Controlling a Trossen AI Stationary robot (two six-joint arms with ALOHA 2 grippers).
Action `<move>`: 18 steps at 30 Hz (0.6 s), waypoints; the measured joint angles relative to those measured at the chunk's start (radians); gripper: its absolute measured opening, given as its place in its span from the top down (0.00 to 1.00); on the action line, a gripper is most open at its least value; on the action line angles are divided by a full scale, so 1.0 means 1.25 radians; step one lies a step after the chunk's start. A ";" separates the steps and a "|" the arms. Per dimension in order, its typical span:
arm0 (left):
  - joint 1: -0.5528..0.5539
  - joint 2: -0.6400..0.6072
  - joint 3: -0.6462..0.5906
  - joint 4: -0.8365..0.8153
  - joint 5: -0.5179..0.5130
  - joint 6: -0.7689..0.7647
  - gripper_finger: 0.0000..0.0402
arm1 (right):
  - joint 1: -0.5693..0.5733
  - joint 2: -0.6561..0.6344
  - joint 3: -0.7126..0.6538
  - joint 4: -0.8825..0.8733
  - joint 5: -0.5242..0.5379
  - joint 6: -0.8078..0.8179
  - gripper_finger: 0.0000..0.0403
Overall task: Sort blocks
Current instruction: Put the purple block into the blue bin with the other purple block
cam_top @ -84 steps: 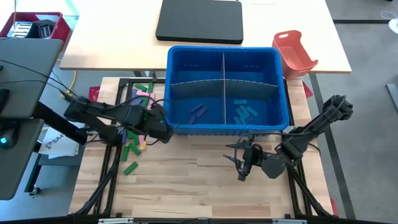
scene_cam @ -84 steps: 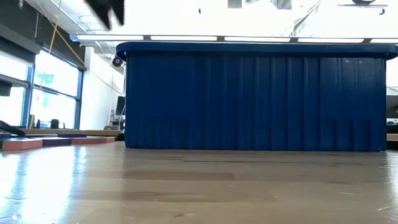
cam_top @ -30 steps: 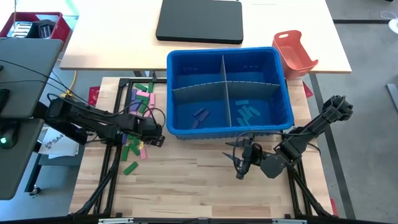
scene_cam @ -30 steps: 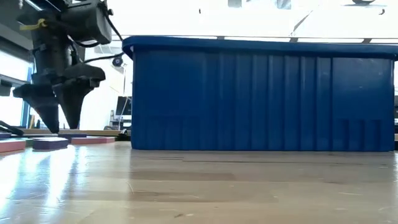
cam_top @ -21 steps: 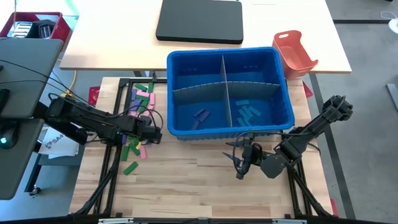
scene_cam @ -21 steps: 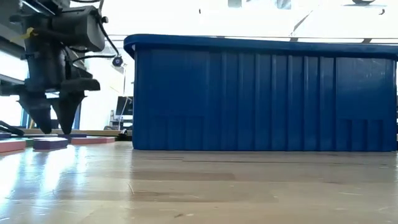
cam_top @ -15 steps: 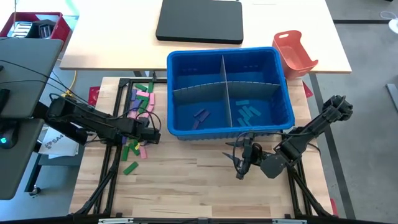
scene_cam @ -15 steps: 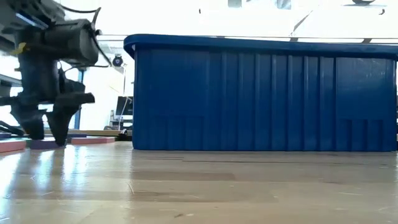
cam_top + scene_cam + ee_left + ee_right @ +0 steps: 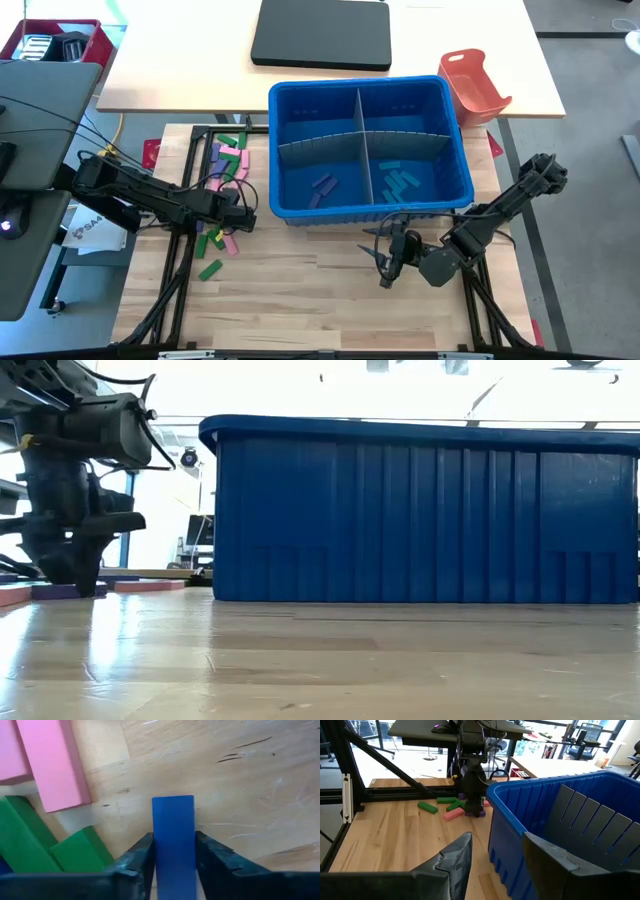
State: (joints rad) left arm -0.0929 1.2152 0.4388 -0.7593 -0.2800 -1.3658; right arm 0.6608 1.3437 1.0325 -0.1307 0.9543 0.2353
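Sorting partly done, by the look of it; far left of the table, loose pile of blocks [image 9: 222,200] in green, pink and purple not yet binned, beside the left wall of the bin [image 9: 370,203]; one green block [image 9: 210,269] lying apart, nearer the front edge. Left gripper [image 9: 236,218] down at table level in that pile, just left of the bin; in the left wrist view fingers [image 9: 140,857] pressed against both sides of a blue block [image 9: 173,835] lying on the wood, so clenched on it but not yet lifted; pink blocks [image 9: 52,767] and green ones [image 9: 27,840] close by. Further right, inside the bin: a few purple-blue pieces [image 9: 320,186] in the front-left compartment, a cluster of teal-blue pieces [image 9: 395,179] in the front-right; the two rear compartments apparently bare; most of the work judged still ahead. Right gripper [image 9: 385,258] parked over the wood in front of the bin, jaws apart, nothing between them. Against the earlier frames: left arm then higher and close against the bin's left wall, since brought down and outward into the pile; jaws, wide a second ago, now drawn in on the blue block; bin nudged slightly rightward between the first earlier view and the later ones; right arm unchanged throughout.
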 joint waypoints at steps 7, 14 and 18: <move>0.002 -0.015 0.118 -0.207 -0.092 0.063 0.77 | 0.000 0.000 0.000 0.001 0.000 0.000 0.58; 0.001 -0.034 0.358 -0.478 -0.257 0.070 0.77 | 0.000 0.000 0.000 0.004 0.000 0.000 0.58; 0.001 -0.037 0.515 -0.527 -0.354 0.115 0.77 | 0.000 0.000 0.000 0.004 0.000 0.004 0.58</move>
State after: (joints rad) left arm -0.0917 1.1687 1.0820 -1.4175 -0.7226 -1.2214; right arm 0.6607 1.3437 1.0325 -0.1257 0.9543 0.2399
